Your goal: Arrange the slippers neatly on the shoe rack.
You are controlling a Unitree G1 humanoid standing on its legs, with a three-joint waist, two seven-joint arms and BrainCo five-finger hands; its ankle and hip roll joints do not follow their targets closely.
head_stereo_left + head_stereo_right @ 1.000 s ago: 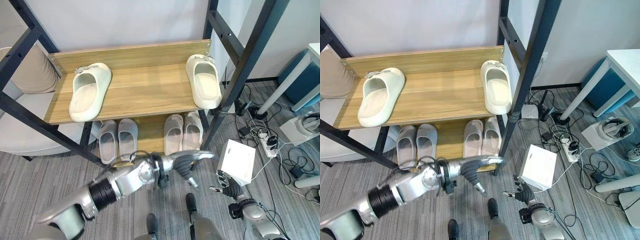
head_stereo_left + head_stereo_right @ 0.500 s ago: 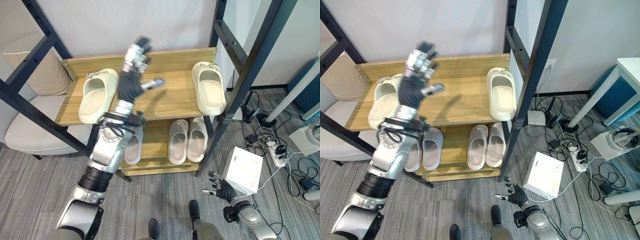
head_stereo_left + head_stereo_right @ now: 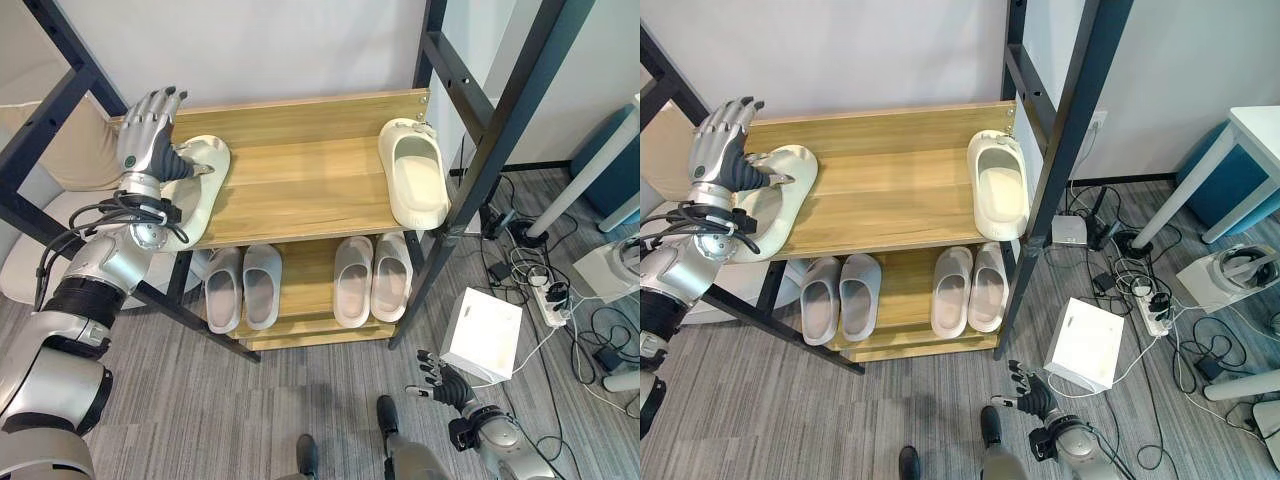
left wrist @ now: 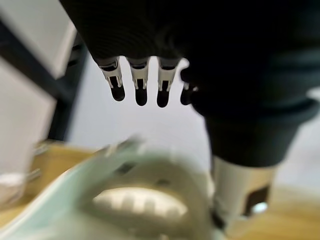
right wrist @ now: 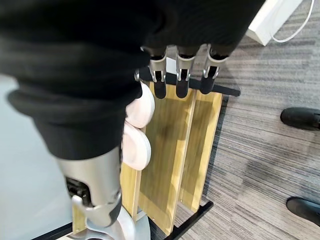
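Note:
Two cream slippers lie far apart on the top wooden shelf (image 3: 300,190). One slipper (image 3: 200,190) is at the shelf's left end, the other (image 3: 413,175) at its right end. My left hand (image 3: 148,130) hovers over the toe end of the left slipper (image 4: 140,200), fingers (image 4: 140,87) straight and open, its thumb touching the slipper's rim. My right hand (image 3: 442,378) hangs open low near the floor, in front of the rack's right side. Its wrist view looks along the lower shelf (image 5: 170,145) past its straight fingers (image 5: 182,77).
Two pairs of grey slippers (image 3: 243,285) (image 3: 372,278) fill the lower shelf. Black slanted frame posts (image 3: 478,170) flank the rack. A white box (image 3: 483,335), a power strip and cables (image 3: 545,295) lie on the floor at right. A beige cushioned seat (image 3: 75,155) is at left.
My left hand has swung left from in front of the rack's middle and come up over the left slipper. The right hand has stayed low by the floor.

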